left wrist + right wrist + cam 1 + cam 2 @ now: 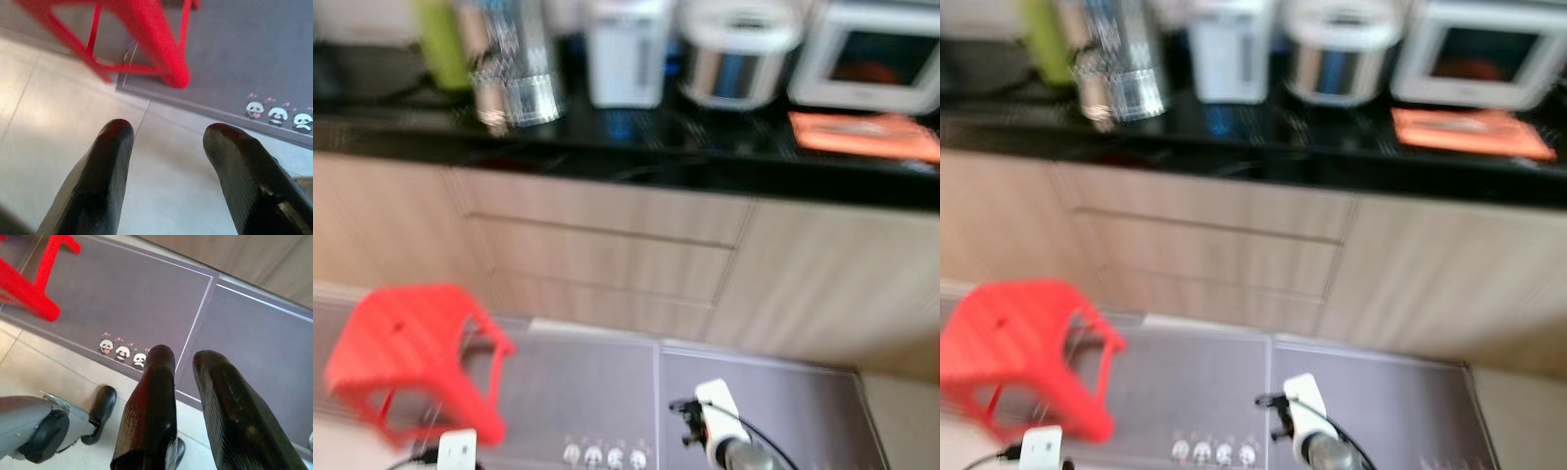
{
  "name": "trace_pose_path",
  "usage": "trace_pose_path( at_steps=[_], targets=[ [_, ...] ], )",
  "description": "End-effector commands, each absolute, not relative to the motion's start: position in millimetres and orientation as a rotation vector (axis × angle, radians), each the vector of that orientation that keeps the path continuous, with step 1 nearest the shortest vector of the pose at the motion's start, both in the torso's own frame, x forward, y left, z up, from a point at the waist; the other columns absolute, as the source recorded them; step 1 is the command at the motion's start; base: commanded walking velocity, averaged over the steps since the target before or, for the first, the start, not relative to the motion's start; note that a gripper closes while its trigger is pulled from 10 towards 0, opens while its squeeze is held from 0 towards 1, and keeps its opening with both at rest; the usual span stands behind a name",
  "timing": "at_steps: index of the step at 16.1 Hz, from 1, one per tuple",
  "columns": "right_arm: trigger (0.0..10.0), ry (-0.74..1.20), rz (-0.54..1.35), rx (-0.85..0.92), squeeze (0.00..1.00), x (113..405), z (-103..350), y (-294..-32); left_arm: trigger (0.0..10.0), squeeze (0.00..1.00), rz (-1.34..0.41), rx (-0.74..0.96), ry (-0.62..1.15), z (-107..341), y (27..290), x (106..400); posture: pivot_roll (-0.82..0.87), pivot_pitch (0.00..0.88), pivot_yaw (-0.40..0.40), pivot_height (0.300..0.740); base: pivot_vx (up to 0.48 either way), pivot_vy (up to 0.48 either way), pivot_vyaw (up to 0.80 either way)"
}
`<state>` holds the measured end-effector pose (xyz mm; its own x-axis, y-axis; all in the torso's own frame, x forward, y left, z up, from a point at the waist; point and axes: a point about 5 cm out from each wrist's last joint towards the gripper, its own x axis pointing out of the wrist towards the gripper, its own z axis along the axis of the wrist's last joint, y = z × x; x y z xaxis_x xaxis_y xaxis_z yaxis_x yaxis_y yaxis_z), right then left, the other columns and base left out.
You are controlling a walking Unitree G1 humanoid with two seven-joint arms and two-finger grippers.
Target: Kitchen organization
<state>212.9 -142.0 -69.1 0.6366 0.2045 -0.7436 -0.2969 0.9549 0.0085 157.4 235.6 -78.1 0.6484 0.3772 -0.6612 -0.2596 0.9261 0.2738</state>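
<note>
Both head views are blurred. A black countertop point(636, 147) runs across the back above pale wood cabinet drawers point(607, 255). On it stand a green bottle point(442, 44), a shiny canister point(514, 69), a white water boiler point(625, 54), a silver rice cooker point(739, 54) and a white oven point(876, 59). A flat orange item point(867, 132) lies in front of the oven. Both arms hang low by the floor. My left gripper point(166, 147) is open over pale tiles and holds nothing. My right gripper point(185, 357) has its fingers slightly apart, with nothing between them, over a grey mat.
A red plastic stool point(411, 352) stands at the left on the grey floor mats point(587, 392). A row of small panda prints point(122, 352) marks the mat's near edge. Pale floor tiles point(58, 122) lie in front of the mat. My own left gripper point(100, 409) shows beside the right gripper.
</note>
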Motion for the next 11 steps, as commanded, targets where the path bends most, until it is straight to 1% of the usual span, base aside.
trace_pose_path(
  at_steps=[1,2,4,5,11],
  targets=[
    [10.0,0.823,0.286,-0.109,0.0,214.1,-68.2,-141.3,10.0,0.0,0.362,0.156,0.811,-80.4,235.1,153.9,0.07,0.0,-0.012,0.74,0.0,0.0,0.73],
    [10.0,0.822,0.281,-0.105,0.0,214.4,-68.0,-141.8,10.0,0.0,0.36,0.156,0.812,-80.6,234.7,153.9,0.07,0.0,-0.013,0.74,0.0,0.0,0.64],
    [10.0,0.835,0.244,-0.113,0.0,215.9,-67.9,-145.4,10.0,0.0,0.352,0.149,0.813,-80.7,232.8,155.3,0.07,0.0,-0.014,0.74,0.0,0.0,0.0],
    [10.0,0.832,0.233,-0.084,0.0,217.1,-67.2,-145.4,10.0,0.0,0.329,0.129,0.815,-81.0,230.2,156.9,0.07,0.0,-0.017,0.74,0.0,0.0,0.0],
    [10.0,0.836,0.221,-0.083,0.0,218.0,-66.9,-147.7,10.0,0.0,0.284,0.101,0.828,-82.6,222.6,159.5,0.07,0.0,-0.025,0.74,0.0,0.0,0.0]
  ],
)
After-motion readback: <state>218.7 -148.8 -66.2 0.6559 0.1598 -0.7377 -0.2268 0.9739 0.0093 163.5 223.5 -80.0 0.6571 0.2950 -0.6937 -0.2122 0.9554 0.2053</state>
